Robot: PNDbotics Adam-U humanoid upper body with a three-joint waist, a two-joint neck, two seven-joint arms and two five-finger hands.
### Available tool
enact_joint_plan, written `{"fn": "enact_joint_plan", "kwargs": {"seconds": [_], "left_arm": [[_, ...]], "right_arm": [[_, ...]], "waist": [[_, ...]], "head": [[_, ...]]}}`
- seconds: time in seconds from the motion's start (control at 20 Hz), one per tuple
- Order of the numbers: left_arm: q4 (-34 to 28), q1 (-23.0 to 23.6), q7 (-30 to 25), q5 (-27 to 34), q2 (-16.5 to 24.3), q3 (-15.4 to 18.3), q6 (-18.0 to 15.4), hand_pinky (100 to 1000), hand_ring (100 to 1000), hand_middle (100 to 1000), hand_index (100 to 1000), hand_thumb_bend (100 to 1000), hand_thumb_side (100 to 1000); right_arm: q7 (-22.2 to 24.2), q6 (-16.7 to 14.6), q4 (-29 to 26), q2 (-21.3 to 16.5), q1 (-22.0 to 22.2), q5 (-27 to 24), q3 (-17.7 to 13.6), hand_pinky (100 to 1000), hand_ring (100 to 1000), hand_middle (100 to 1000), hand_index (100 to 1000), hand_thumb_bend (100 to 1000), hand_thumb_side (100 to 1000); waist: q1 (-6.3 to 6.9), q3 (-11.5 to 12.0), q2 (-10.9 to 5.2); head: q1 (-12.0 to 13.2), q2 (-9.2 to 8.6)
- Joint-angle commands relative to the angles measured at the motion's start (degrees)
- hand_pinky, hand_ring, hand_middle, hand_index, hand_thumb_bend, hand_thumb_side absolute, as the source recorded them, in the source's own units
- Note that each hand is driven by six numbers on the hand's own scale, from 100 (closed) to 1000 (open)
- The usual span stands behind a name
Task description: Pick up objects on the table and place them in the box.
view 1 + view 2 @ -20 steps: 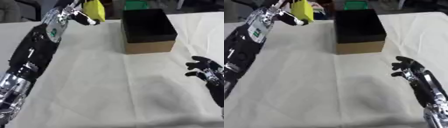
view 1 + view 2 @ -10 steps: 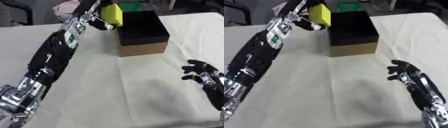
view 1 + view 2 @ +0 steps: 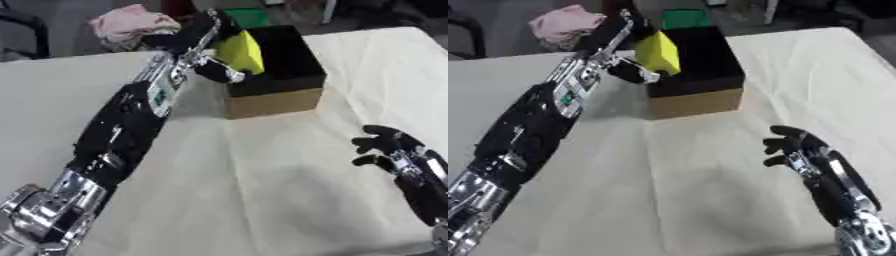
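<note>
Yellow block (image 3: 241,51), smooth-faced and squarish, matte, held up over the near-left corner of the box (image 3: 273,95). Box of plain brown card on the lower part outside, black above and inside, open at the top, square-cornered, standing on the table (image 3: 262,200). Table covered with a pale cream cloth, softly creased, with a fold line running down from the box's front.

Beyond the far table edge: a crumpled pink cloth (image 3: 566,24) on the left and a green thing (image 3: 684,17) just behind the box, partly hidden by the block and the arm. Left arm, black with silver joints, stretching diagonally from the lower left and covering much of the table's left side and the box's left wall.

Left hand (image 3: 203,47) with fingers (image 3: 219,72) curled round the yellow block, pinching it from behind and below. Right hand (image 3: 798,150) low on the right, above the cloth, fingers relaxed and slightly spread, holding nothing, well apart from the box.
</note>
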Motion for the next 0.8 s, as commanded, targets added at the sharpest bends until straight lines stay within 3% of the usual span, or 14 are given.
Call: {"fn": "enact_joint_plan", "kwargs": {"seconds": [0.05, 0.1, 0.35, 0.45, 0.6, 0.8], "left_arm": [[-0.4, -0.8, 0.2, -1.1, 0.1, -0.4, -0.4, 660, 566, 477, 656, 637, 298], [-0.3, -0.7, -0.2, -1.4, 0.1, -0.6, -0.5, 674, 603, 543, 710, 687, 334], [-0.4, -0.5, -1.9, -2.9, 0.2, -0.6, -0.5, 699, 659, 646, 766, 749, 368], [-0.6, -0.4, -2.1, -3.0, 0.4, -0.5, -0.3, 725, 708, 723, 799, 836, 411], [-0.8, -0.4, -2.5, -2.1, 0.6, -0.3, -0.2, 757, 763, 795, 834, 848, 454], [-1.7, -0.2, -2.7, 0.5, 1.1, -0.1, -0.2, 745, 742, 752, 812, 818, 453]], "right_arm": [[0.2, -0.1, -0.6, -0.2, -0.9, -0.4, 0.0, 643, 827, 560, 828, 100, 662], [0.2, -0.1, -0.6, -0.2, -0.9, -0.4, -0.1, 643, 827, 560, 828, 100, 662], [0.2, -0.1, -0.6, -0.2, -0.9, -0.4, -0.1, 643, 827, 560, 828, 100, 663], [0.2, -0.1, -0.6, -0.2, -0.8, -0.4, -0.1, 643, 827, 560, 828, 100, 663], [0.2, -0.1, -0.5, -0.2, -0.8, -0.4, -0.2, 643, 827, 560, 828, 100, 664], [0.2, -0.1, -0.5, -0.2, -0.9, -0.4, -0.2, 643, 827, 560, 828, 100, 665]], "waist": [[-0.25, -0.2, -0.76], [-0.25, -0.1, -0.75], [-0.29, 0.1, -0.77], [-0.33, 0.1, -0.81], [-0.33, 0.3, -0.87], [-0.34, 0.7, -0.89]], "head": [[-0.1, -0.76], [-0.1, -0.78], [-0.2, -0.88], [-0.2, -0.92], [-0.3, -1.01], [-0.4, -1.1]]}}
